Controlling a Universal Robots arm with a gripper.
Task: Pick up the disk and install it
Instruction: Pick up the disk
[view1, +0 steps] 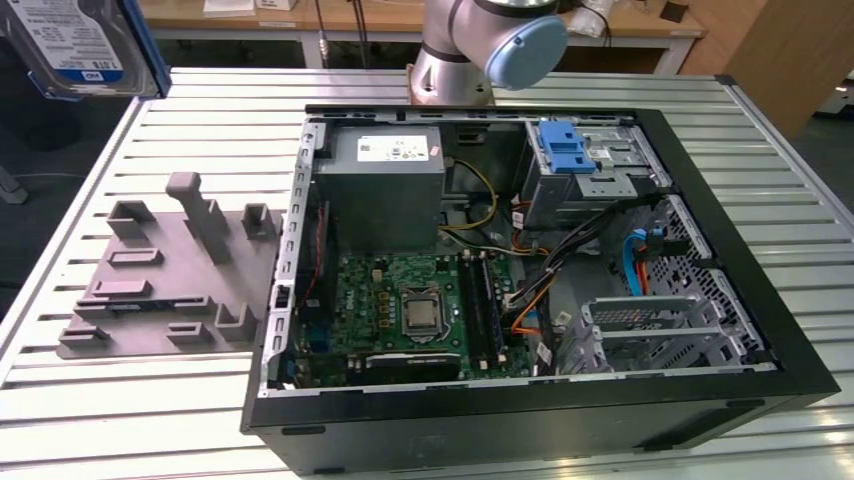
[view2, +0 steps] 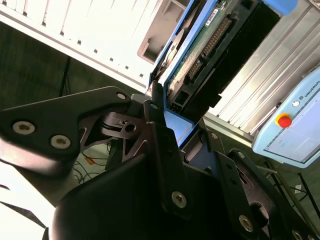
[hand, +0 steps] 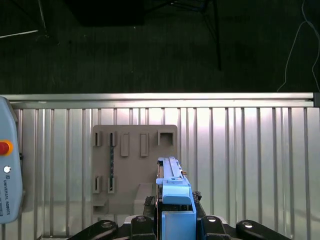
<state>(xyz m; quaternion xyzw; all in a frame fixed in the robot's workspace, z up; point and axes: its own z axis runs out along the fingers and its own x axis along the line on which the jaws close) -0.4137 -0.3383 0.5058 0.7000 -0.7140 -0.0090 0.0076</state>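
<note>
While the pincer (hand: 176, 220) clamps the disk (hand: 172, 186) edge-on, its long axis points straight outward.

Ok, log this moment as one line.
claw: shut on disk | disk: held in the air, outside case | case: open, on table | install: not done

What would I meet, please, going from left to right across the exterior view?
The disk → grey holder plate → grey metal box with a white sticker → blue latch.
</note>
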